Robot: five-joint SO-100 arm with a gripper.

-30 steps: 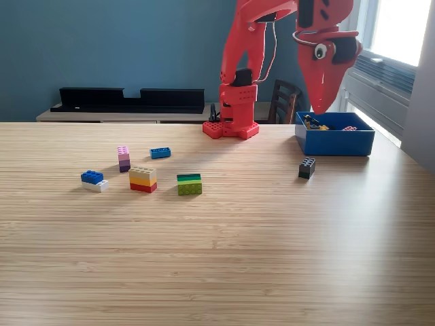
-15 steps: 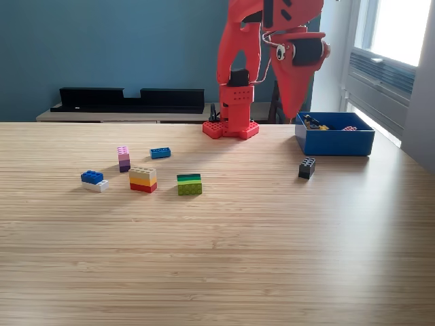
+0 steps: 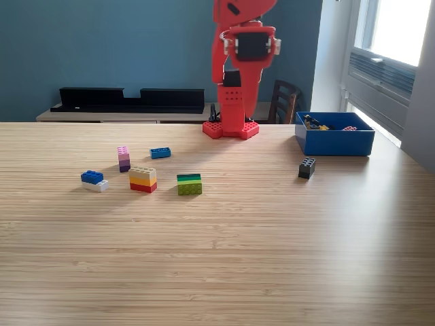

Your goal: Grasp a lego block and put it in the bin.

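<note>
wooden table (image 3: 272,258) carries six lego stacks (image 3: 143,179), one blue bin (image 3: 334,142); pincer (image 3: 239,112) state unclear.

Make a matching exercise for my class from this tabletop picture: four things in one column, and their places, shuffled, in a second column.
Things:
1. bin
2. black block
3. blue and white block
4. green block

Places (exterior view):
A. farthest left of the blocks
B. on the table just in front of the blue box
C. far right of the table, by the window
D. right beside the tan, yellow and red block

Pairs: 1-C, 2-B, 3-A, 4-D
</note>
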